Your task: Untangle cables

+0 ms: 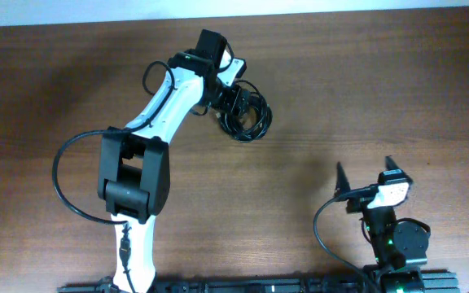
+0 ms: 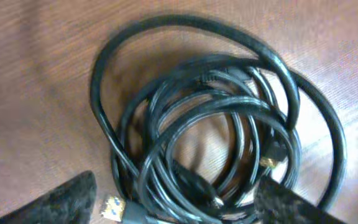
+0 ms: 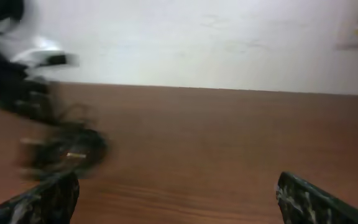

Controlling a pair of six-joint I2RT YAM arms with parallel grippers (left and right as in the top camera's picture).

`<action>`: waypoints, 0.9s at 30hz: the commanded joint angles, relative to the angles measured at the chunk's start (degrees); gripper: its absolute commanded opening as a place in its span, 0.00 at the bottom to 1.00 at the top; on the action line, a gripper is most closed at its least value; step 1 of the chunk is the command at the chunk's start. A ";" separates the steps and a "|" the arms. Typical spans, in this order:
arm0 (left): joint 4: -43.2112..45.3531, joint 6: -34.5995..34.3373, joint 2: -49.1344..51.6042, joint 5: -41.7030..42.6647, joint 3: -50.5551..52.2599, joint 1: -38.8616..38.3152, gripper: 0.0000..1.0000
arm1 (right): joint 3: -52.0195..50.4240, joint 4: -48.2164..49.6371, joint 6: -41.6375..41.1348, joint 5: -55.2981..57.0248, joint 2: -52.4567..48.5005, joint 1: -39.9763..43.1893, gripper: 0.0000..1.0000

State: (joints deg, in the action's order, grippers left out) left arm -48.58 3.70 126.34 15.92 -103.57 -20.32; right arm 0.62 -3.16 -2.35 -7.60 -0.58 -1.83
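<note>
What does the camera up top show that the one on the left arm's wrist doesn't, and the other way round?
Overhead only: the whole left arm and the right gripper, open, off to the side. Left wrist only: the separate loops and a gold-tipped plug. Both: the cables, bunched on the wooden table.

The cables (image 1: 249,119) lie bunched on the table (image 1: 381,73) beneath the left pincer (image 1: 234,106), well apart from the right pincer (image 1: 363,163).
</note>
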 commanded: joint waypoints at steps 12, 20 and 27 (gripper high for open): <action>1.38 1.77 4.17 1.03 -0.72 -0.15 0.63 | 22.32 3.56 -13.00 -26.36 -1.90 0.46 0.98; 0.96 1.73 4.20 2.34 -0.70 -0.15 0.26 | 53.07 -44.72 -2.58 -19.30 -21.81 0.35 0.98; -3.23 -0.87 3.82 4.26 -2.64 0.02 0.00 | 53.02 -47.04 -2.60 -41.03 -25.33 0.35 0.98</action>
State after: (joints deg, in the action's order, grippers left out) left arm -49.67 4.25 130.21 17.41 -103.85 -20.29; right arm 53.10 -49.89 -5.56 -42.74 -25.67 -1.67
